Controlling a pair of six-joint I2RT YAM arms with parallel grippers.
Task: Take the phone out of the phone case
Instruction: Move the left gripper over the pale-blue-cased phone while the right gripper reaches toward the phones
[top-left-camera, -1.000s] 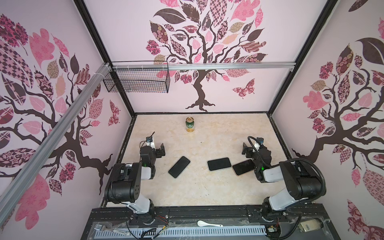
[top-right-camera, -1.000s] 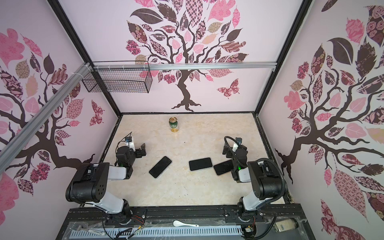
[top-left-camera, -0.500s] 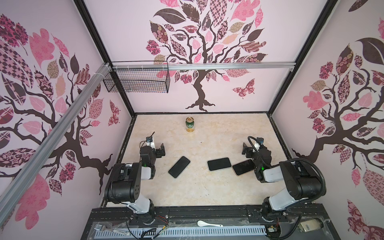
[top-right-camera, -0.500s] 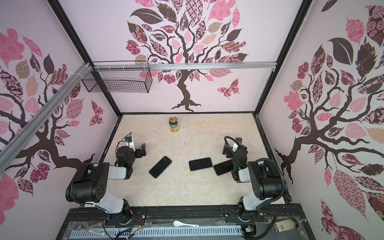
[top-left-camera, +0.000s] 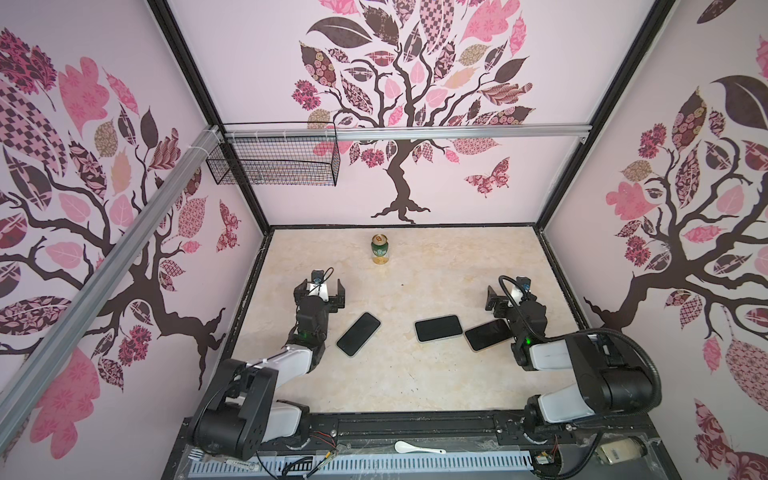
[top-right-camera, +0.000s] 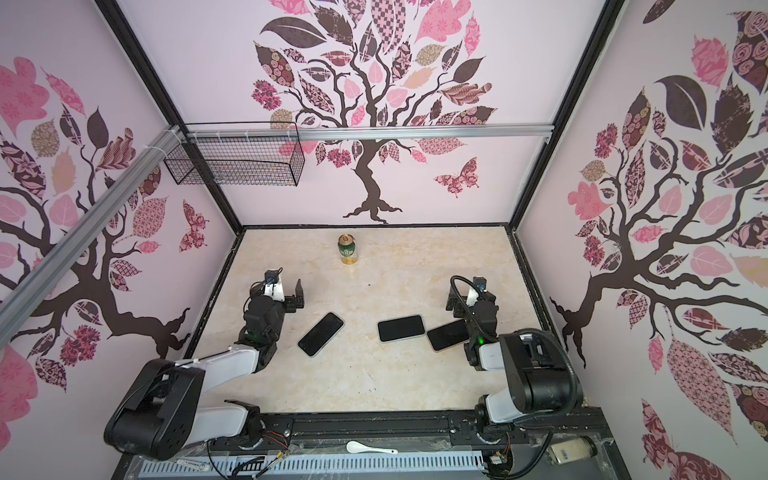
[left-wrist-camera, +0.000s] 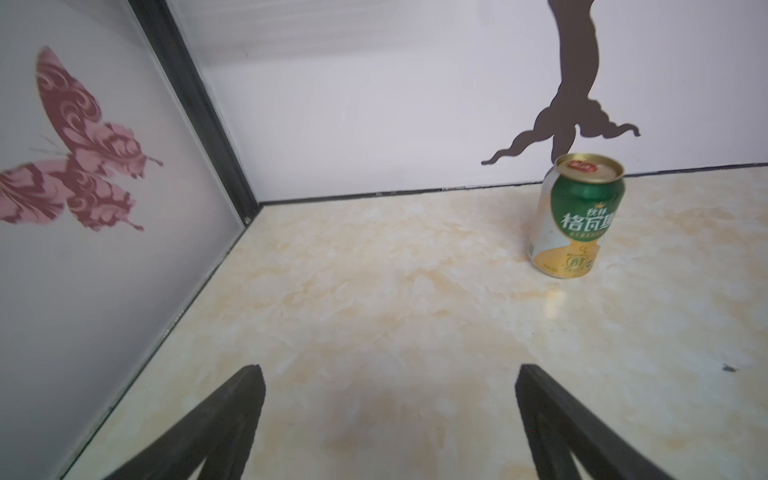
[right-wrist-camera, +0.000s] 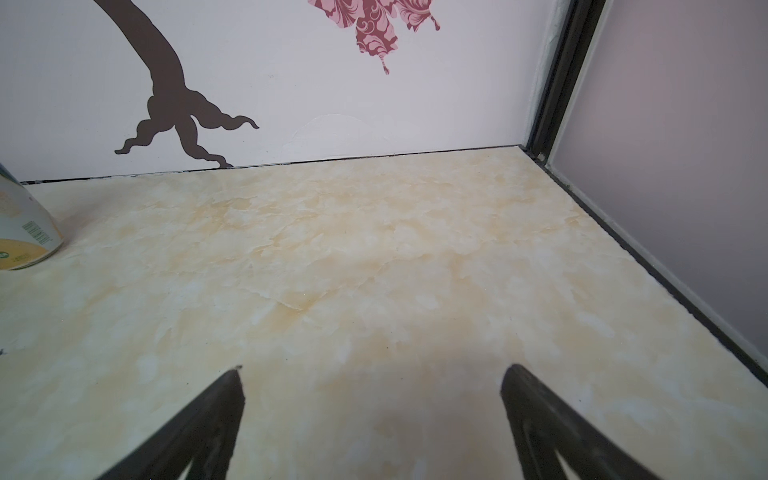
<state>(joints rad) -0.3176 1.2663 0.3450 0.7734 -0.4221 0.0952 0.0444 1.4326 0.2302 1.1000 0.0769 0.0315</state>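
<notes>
left phone (top-left-camera: 358, 333) lies diagonal, middle phone (top-left-camera: 438, 328) crosswise.

The table (top-left-camera: 399, 374) looks like cream marble-patterned laminate, smooth with a faint sheen. The can (left-wrist-camera: 577, 208) is glossy printed metal (gold rim brightest). The left phone (top-left-camera: 358, 333), middle phone (top-left-camera: 438, 328) and right phone (top-left-camera: 487, 334) show slick black glass; my jaws look matt black plastic.
</notes>
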